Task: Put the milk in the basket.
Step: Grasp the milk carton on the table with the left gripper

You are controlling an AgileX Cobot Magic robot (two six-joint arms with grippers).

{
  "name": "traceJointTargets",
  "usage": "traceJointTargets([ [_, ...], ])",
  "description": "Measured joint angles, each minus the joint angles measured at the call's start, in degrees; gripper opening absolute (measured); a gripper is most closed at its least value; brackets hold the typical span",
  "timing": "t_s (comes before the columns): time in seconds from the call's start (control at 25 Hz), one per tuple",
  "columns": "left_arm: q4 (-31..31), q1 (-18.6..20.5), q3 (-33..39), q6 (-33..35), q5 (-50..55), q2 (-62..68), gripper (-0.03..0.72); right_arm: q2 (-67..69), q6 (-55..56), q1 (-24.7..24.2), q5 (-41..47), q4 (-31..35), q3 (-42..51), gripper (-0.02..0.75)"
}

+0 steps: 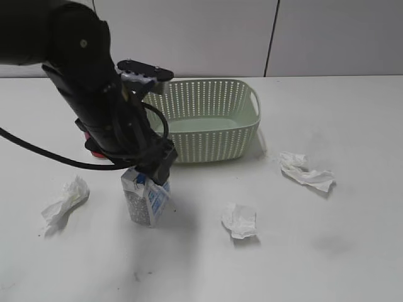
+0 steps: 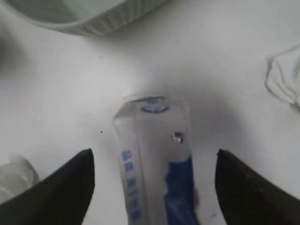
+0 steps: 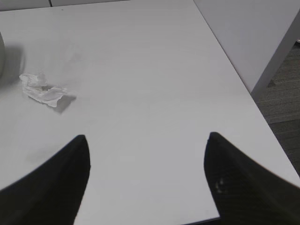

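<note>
The milk carton (image 1: pixel 143 200) stands upright on the white bench (image 1: pixel 327 251), in front of the pale green perforated basket (image 1: pixel 242 135) and apart from its near wall. The left end effector (image 2: pixel 154 180) is positioned directly above the carton. In the left wrist view both fingers (image 2: pixel 63 190) are spread wide, one on each side of the carton, with bench surface visible between each finger and the carton's sides; no contact shows there. In the exterior view the arm's black body hides the carton's top, so contact there cannot be confirmed.

The right end effector (image 3: pixel 147 180) is over bare bench near the bench's edge, its fingers set wide apart and holding nothing.

Three crumpled tissues lie on the bench: one left of the carton (image 1: pixel 66 200), one to its right (image 1: pixel 240 221), and one further right, beside the basket (image 1: pixel 305 171). A red object (image 1: pixel 94 150) is partly hidden behind the left arm.
</note>
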Motion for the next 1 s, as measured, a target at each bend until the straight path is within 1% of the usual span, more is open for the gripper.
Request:
traceJointTargets([
  [0.2,0.6,0.0,-0.4,0.0,-2.6,3.9,0.595,0.0,0.0,0.0,0.0,0.0,0.0,0.586],
  [0.4,0.7,0.0,-0.4,0.0,-3.0,7.2,0.592,0.0,0.0,0.0,0.0,0.0,0.0,0.586],
  [0.52,0.7,0.0,-0.4,0.0,-3.0,8.2,0.575,0.0,0.0,0.0,0.0,0.0,0.0,0.586],
  [0.64,0.7,0.0,-0.5,0.0,-3.0,8.2,0.512,0.0,0.0,0.0,0.0,0.0,0.0,0.587],
  [0.8,0.7,0.0,-0.5,0.0,-2.2,8.2,0.337,0.0,0.0,0.0,0.0,0.0,0.0,0.587],
  [0.88,0.8,0.0,-0.7,0.0,-1.7,8.1,0.330,0.0,0.0,0.0,0.0,0.0,0.0,0.587],
  [1.0,0.8,0.0,-2.4,0.0,1.9,7.3,0.330,0.0,0.0,0.0,0.0,0.0,0.0,0.587],
])
